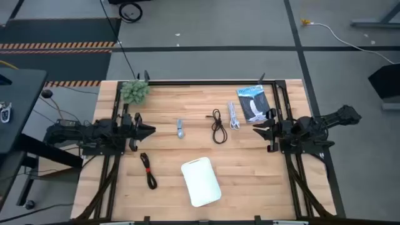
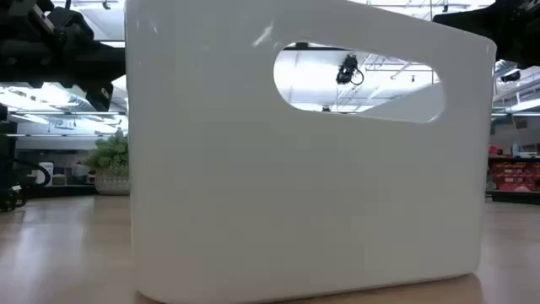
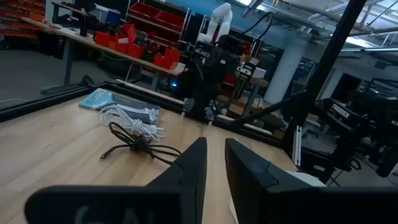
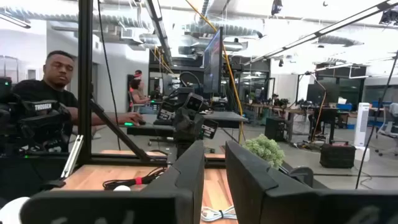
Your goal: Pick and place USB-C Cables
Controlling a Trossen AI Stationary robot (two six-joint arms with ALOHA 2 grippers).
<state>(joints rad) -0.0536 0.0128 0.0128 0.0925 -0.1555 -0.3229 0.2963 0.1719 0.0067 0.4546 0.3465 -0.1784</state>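
Left gripper [image 1: 150, 130]: at the table's left edge, pointing inward; fingers nearly together with a thin gap in its wrist view, nothing between them.
Right gripper [image 1: 256, 131]: at the right edge, pointing inward; fingers drawn close, holding nothing.
Grey cable [image 1: 180, 129]: short bundle lying just ahead of the left gripper's tips, long axis running away from the front edge, across the gripper's line of reach.
Black cable with red tie [image 1: 149, 170]: near the left arm, toward the front edge, long axis slightly slanted front to back.
Black cable [image 1: 218, 127]: mid-table, between the two arms, somewhat closer to the right; lies lengthwise front to back.
White cable [image 1: 234, 116]: just beside the black one on its right, beside the blue-and-black packet [image 1: 252, 102]; same lengthwise lie.
Tray [image 1: 201, 181]: white, near the front edge at centre, empty as far as the high view shows.
Nearer arm: likely the left for the grey and red-tied cables, the right for the white and black.
Next move, as judged: fingers must part and turn to straddle a bundle across its narrow width.
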